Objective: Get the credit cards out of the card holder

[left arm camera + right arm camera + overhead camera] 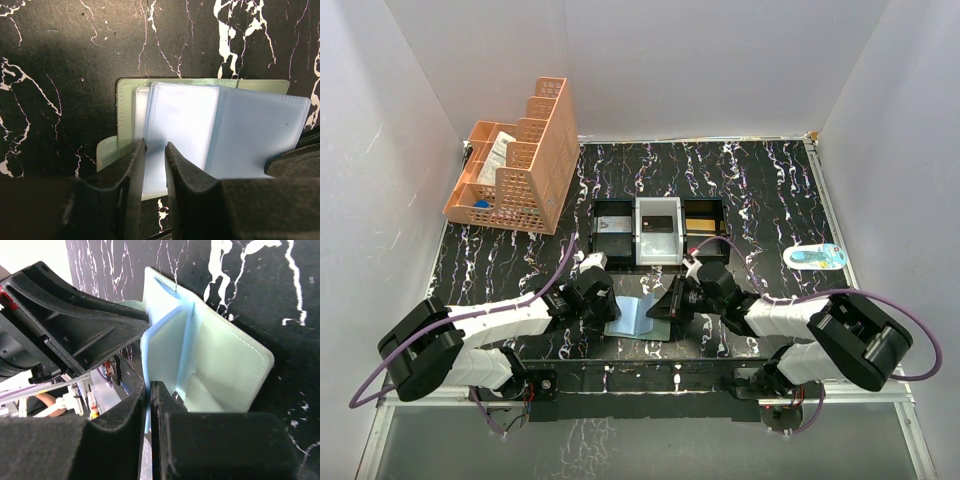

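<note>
Spreading step: card holder point(635, 318) pinched at inner sleeve point(165, 355) by right gripper point(149, 386); left gripper point(155, 149) grip unclear. Sleeves to be parted next.

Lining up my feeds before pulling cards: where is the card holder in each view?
Top external: card holder low centre, near the front edge.
Left wrist: card holder mid-frame, open.
Right wrist: card holder centre to right, sleeves lifted.
Shared landmark: the white-veined black table under it.
</note>
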`<action>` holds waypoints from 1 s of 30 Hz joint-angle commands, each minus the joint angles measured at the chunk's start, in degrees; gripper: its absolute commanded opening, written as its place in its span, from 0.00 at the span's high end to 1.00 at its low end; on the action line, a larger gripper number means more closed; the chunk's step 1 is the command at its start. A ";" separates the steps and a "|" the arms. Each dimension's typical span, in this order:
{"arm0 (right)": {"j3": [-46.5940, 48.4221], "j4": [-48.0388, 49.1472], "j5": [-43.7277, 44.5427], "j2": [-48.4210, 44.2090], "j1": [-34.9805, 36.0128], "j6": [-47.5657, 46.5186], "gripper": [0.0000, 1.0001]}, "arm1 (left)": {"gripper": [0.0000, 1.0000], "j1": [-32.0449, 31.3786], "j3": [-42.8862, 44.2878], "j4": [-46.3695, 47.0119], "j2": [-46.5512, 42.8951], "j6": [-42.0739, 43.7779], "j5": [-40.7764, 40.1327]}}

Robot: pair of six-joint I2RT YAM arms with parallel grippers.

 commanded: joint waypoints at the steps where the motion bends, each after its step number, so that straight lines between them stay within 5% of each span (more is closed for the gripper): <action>1: 5.26 4.36 -3.01 3.07 1.60 -0.16 0.93 | 0.78 -0.78 -0.89 -3.01 0.37 0.13 1.22; 11: 9.38 2.92 0.93 11.29 4.32 0.49 0.93 | 0.79 -0.97 -1.12 -3.69 -0.81 -0.27 1.18; 20: 8.71 -10.48 10.86 4.69 4.30 -2.33 0.93 | 0.78 -1.05 -2.37 -3.68 -3.14 -0.44 1.38; 30: 11.55 -17.99 16.50 7.23 5.19 -3.24 0.89 | 0.76 -1.08 -0.66 -4.29 -2.42 0.45 2.73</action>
